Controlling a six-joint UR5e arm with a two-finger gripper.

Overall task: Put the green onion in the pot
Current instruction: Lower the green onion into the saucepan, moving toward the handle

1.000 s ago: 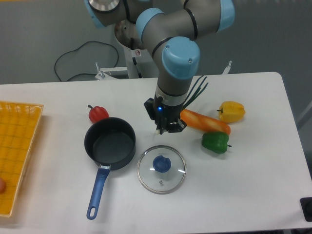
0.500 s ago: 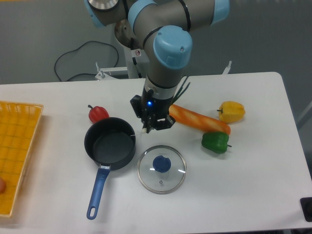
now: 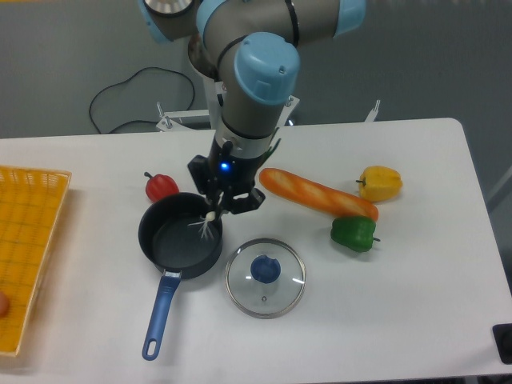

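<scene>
The black 2-finger gripper (image 3: 222,202) is seen clamped, apparently, on the slender green onion (image 3: 210,218), whose pale rooted bulb is held over the right rim of the round dark saucepan with 1 long blue handle (image 3: 180,234).

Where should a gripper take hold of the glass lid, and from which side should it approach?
Grip the blue knob at the centre of the glass lid, coming straight down from above. The lid lies flat on the table, so its rim offers no hold.
</scene>
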